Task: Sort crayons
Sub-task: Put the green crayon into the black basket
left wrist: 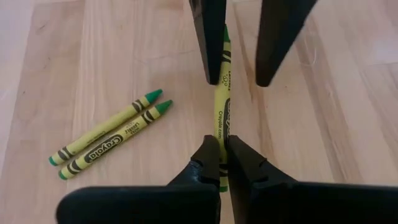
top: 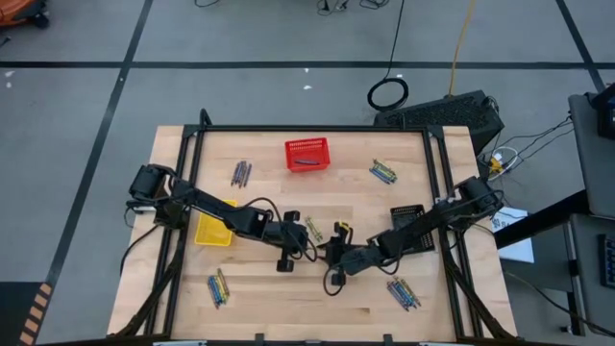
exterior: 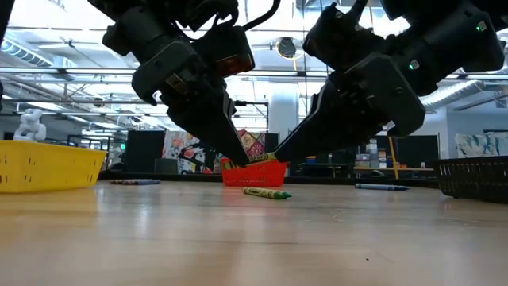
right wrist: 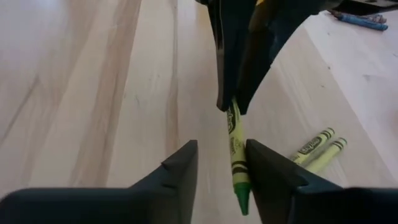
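Observation:
One yellow-green crayon point(left wrist: 222, 112) hangs in the air at the table's middle, between my two grippers. My left gripper point(left wrist: 222, 152) is shut on it. My right gripper point(right wrist: 222, 155) faces it from the other side, open, its fingers on either side of the crayon's pointed green end point(right wrist: 242, 198). Two more yellow-green crayons point(left wrist: 109, 137) lie side by side on the wood just beside the grippers. In the low view the held crayon point(exterior: 266, 157) shows above the tabletop, with my left gripper coming down from the left and my right from the right. My left gripper pinches the crayon near one end point(left wrist: 221, 134) between its two fingers. The fingers slant down from the table's left, and the crayon runs on from them toward my right gripper. It is lifted clear of the table. My right gripper: the crayon lies close along one finger point(right wrist: 264, 168); I cannot tell whether it touches.
A red basket point(top: 307, 154) stands at the far middle, a yellow basket point(top: 213, 231) at the left, a black basket point(top: 408, 219) at the right. Small heaps of crayons lie at the far left point(top: 240, 173), far right point(top: 383, 172), near left point(top: 218, 286) and near right point(top: 403, 293).

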